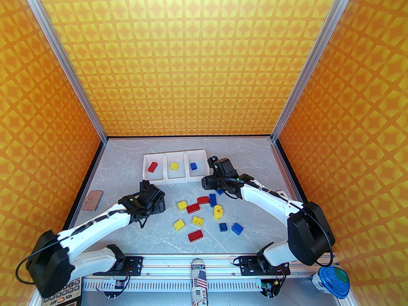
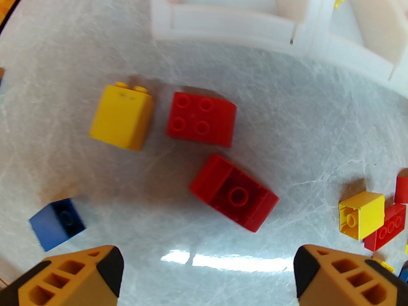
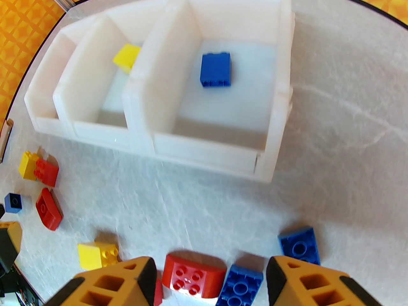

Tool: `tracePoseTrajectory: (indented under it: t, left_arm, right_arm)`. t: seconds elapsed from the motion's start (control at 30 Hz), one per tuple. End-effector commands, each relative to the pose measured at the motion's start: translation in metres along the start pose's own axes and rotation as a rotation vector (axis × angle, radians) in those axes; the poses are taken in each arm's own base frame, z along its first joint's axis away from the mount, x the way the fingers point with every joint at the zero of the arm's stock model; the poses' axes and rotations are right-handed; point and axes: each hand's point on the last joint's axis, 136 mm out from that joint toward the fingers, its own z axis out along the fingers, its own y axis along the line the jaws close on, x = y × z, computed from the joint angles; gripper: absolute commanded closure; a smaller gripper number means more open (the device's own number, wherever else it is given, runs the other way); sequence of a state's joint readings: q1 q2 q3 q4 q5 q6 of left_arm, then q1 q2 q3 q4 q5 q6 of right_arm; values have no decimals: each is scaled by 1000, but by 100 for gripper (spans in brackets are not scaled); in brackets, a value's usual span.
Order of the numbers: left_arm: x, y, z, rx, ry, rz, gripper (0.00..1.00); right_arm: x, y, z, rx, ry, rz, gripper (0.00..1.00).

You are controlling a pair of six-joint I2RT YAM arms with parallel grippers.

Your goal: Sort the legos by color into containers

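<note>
Both jaw sets released over loose legos [image 1: 195, 235] on the bench [image 1: 255, 158], nothing gripped.

Left jaws are spread wide and empty, lined up above an inverted red brick [image 2: 234, 196]. It's hollow side up with its long axis diagonal to the jaw line, so it probably needs a wrist turn to pinch the short sides. Past it sit a studs-up red brick [image 2: 200, 118] and a yellow brick [image 2: 122, 116] on its side, studs aimed at the containers [image 2: 223, 24]. Right jaws are partly apart, straddling a red curved brick [image 3: 191, 276], studs up, long axis across the gap. A blue brick [image 3: 240, 285] looks butted against it, so there's a double-grab risk. The bins hold red, yellow, blue from left to right, which sets the colour map.
</note>
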State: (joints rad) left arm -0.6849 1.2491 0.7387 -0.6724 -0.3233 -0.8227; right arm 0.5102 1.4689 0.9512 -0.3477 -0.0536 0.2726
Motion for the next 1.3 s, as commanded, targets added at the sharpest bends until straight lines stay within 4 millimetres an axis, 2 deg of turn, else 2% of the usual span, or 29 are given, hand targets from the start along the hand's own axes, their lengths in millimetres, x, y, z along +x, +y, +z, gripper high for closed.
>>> tracePoseTrajectory:
  t: [0.0, 0.3, 0.53, 1.03, 1.27]
  left_arm:
    - [-10, -23, 8, 71, -10, -38, 6]
    - [-5, -32, 36, 55, 40, -35, 11]
    - [-7, -23, 52, 55, 57, -78, 18]
    - [3, -17, 67, 46, 99, -64, 33]
    - [4, -17, 70, 40, 105, -41, 45]
  right_arm:
    - [0, 2, -6, -24, -35, 29, 39]
    - [21, -6, -14, -6, -25, 30, 39]
    - [23, -7, -20, -1, -33, 28, 39]
    - [27, -9, -22, 2, -32, 31, 39]
    - [27, -8, -25, 1, -38, 31, 39]
